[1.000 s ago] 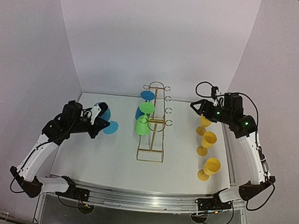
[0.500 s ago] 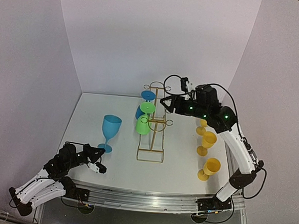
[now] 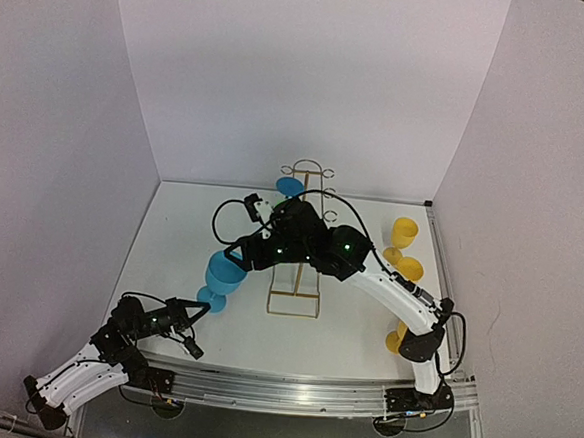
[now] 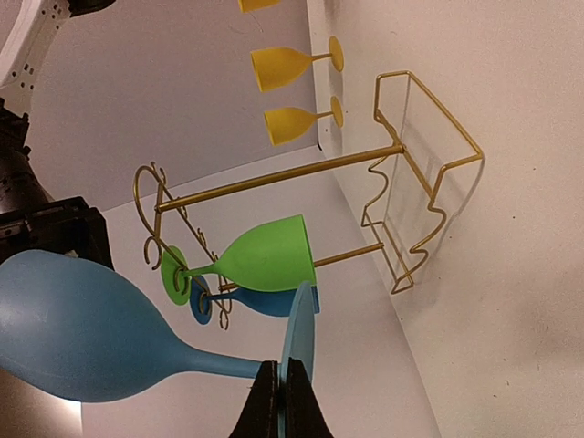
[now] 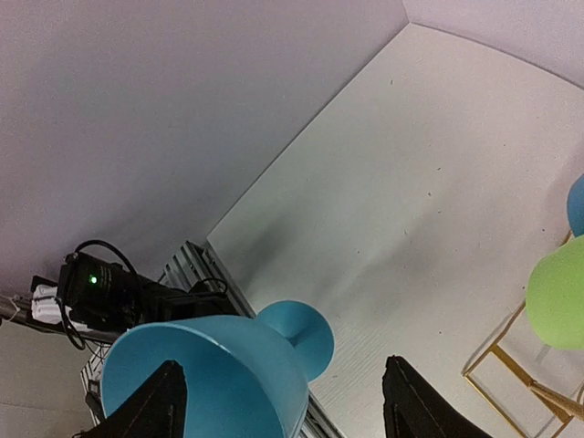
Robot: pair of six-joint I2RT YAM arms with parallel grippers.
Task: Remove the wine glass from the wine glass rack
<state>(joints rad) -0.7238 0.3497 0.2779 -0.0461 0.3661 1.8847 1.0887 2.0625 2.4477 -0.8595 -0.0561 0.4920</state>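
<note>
Heads up, your blue glass [image 3: 225, 272] is off the rack [image 3: 295, 301]. It's held up off the surface [image 3: 170, 241] by your left gripper, just left of the rack's base and toward the front edge.

Your right arm is stretched across the rack and hangs right over that glass. In the right wrist view, the right fingers [image 5: 415, 411] are spread wide and gripping nothing. One sits over the mouth of the bowl, the other is off to the side above bare surface.

Your left arm is folded down low at the front-left corner. The left fingers [image 4: 265, 411] are clenched tight on the foot of the blue glass.

On the rack, a green glass [image 4: 265, 255] hangs upside down by its foot, with a second blue glass [image 4: 260, 303] just behind it. Three yellow glasses [image 3: 403, 232] stand in a row on the right side of the surface, well apart from the rack.
</note>
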